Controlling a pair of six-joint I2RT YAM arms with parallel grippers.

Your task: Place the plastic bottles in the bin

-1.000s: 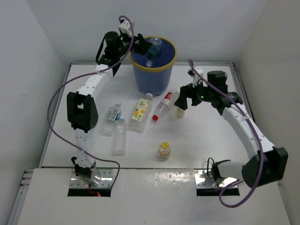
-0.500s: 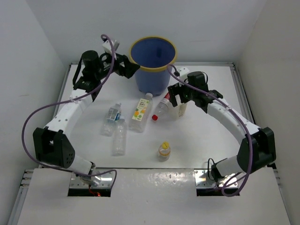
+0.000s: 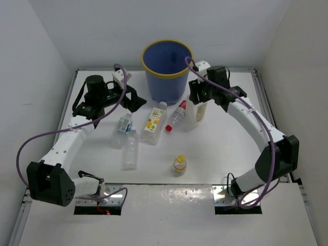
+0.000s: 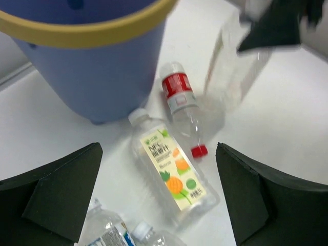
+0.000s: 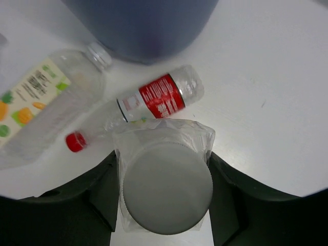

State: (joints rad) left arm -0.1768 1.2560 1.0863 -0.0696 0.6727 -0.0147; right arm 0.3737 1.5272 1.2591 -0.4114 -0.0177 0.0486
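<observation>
The bin [image 3: 145,64] is a blue bucket with a yellow rim at the back centre. A clear bottle with a wide white cap [image 5: 165,187] stands upright to its right, and my right gripper [image 5: 164,190] is shut on it, one finger pressed on each side. A red-capped, red-labelled bottle [image 3: 176,116] and a yellow-green labelled one [image 3: 154,122] lie in front of the bin. My left gripper [image 3: 134,97] hangs open to the bin's left, and in its wrist view both of those bottles [image 4: 171,174] lie between its fingers [image 4: 61,195].
A blue-labelled bottle [image 3: 122,127] and a plain clear bottle [image 3: 130,149] lie left of centre. A small yellow-capped bottle [image 3: 179,164] stands near the front. The bin's wall [image 4: 97,66] is just right of the left gripper. White walls surround the table.
My left gripper has come away from above the bin and dropped to its left; the bottle beside it there is gone from sight. My right gripper reached the white-capped bottle and closed on it.
</observation>
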